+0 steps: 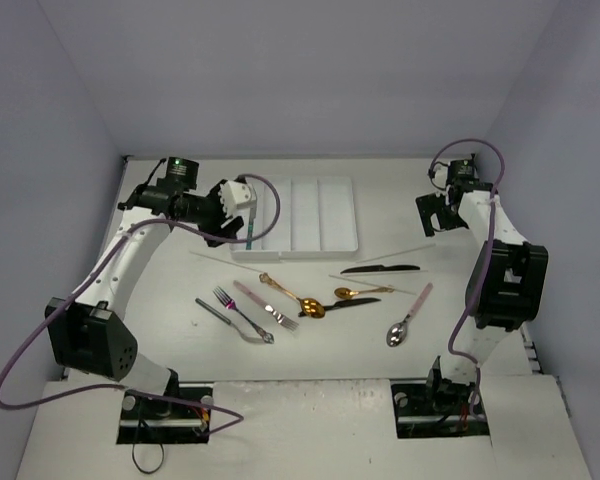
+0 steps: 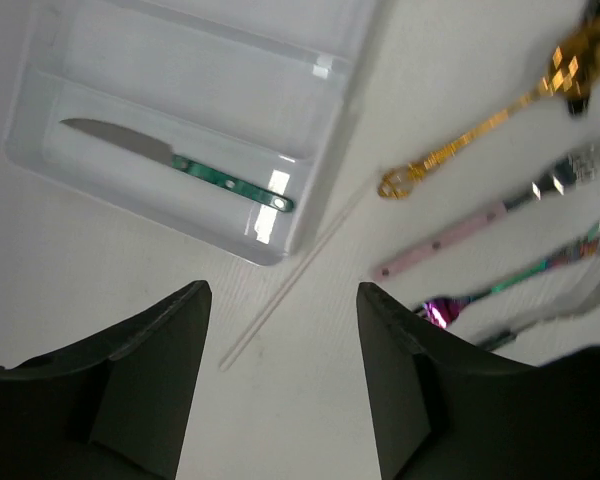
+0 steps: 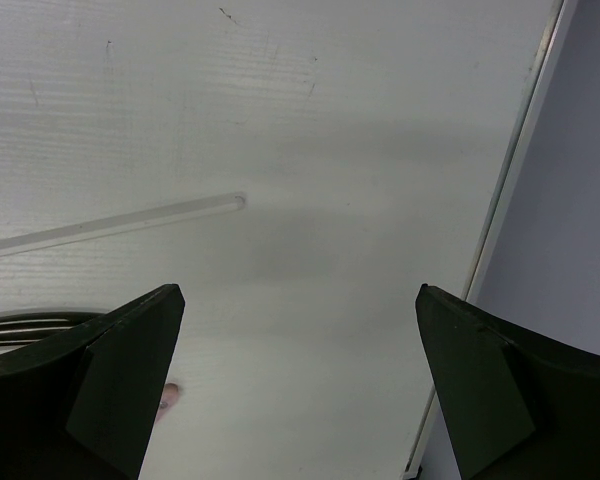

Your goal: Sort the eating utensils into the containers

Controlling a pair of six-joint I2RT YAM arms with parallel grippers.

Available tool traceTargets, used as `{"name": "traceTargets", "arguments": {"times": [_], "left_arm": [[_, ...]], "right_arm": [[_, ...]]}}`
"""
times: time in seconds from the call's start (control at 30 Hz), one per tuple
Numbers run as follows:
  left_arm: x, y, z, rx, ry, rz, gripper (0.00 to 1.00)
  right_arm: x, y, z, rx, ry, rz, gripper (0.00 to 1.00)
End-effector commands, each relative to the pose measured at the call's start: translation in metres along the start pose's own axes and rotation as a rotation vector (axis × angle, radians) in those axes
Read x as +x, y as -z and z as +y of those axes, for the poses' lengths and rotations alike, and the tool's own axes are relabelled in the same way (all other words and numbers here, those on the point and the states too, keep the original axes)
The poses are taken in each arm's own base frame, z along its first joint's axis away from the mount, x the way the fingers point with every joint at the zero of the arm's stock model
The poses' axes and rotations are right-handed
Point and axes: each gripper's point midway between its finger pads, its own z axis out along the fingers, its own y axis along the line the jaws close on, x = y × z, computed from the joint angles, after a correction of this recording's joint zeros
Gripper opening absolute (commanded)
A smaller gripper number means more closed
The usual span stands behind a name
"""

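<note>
The white tray (image 1: 335,215) stands at the back centre, its containers running front to back. A teal-handled knife (image 2: 180,160) lies in the leftmost container (image 2: 100,175). My left gripper (image 2: 284,300) hovers open and empty by the tray's near left corner, over a pale chopstick (image 2: 290,280). Loose utensils lie in front of the tray: a gold spoon (image 1: 295,297), a black knife (image 1: 380,268), a black spoon (image 1: 345,303), a pink-handled spoon (image 1: 410,315) and forks (image 1: 242,315). At the far right my right gripper (image 3: 300,300) is open and empty, near a chopstick's (image 3: 110,225) tip.
The table's right edge (image 3: 510,200) and the grey wall lie close to the right gripper. In the left wrist view a gold spoon (image 2: 500,115), a pink-handled utensil (image 2: 450,240) and an iridescent fork (image 2: 520,280) lie right of the gripper.
</note>
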Motion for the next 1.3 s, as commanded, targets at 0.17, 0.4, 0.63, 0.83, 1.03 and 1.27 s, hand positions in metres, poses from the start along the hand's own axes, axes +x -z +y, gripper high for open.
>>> {"name": "traceTargets", "arguments": {"times": [0.17, 0.4, 0.63, 0.83, 1.03, 1.27], "left_arm": [[0.101, -0.017, -0.107, 0.417, -0.435, 0.148, 0.51], [0.123, -0.026, -0.128, 0.499, -0.525, 0.192, 0.51], [0.132, -0.035, -0.127, 0.517, -0.572, 0.21, 0.51], [0.139, -0.044, -0.136, 0.553, -0.62, 0.225, 0.48], [0.161, -0.045, -0.159, 0.595, -0.67, 0.242, 0.41], [0.171, -0.046, -0.17, 0.597, -0.669, 0.271, 0.28]], "right_arm": [[-0.001, 0.008, -0.009, 0.034, 0.003, -0.013, 1.0], [0.007, 0.007, -0.006, 0.026, 0.001, 0.003, 1.0], [0.009, 0.011, -0.005, 0.028, -0.001, 0.001, 1.0], [0.01, 0.014, -0.007, 0.035, -0.003, 0.0, 1.0], [0.015, 0.014, -0.007, 0.04, 0.004, 0.013, 1.0], [0.015, 0.012, -0.007, 0.034, 0.0, 0.014, 1.0]]}}
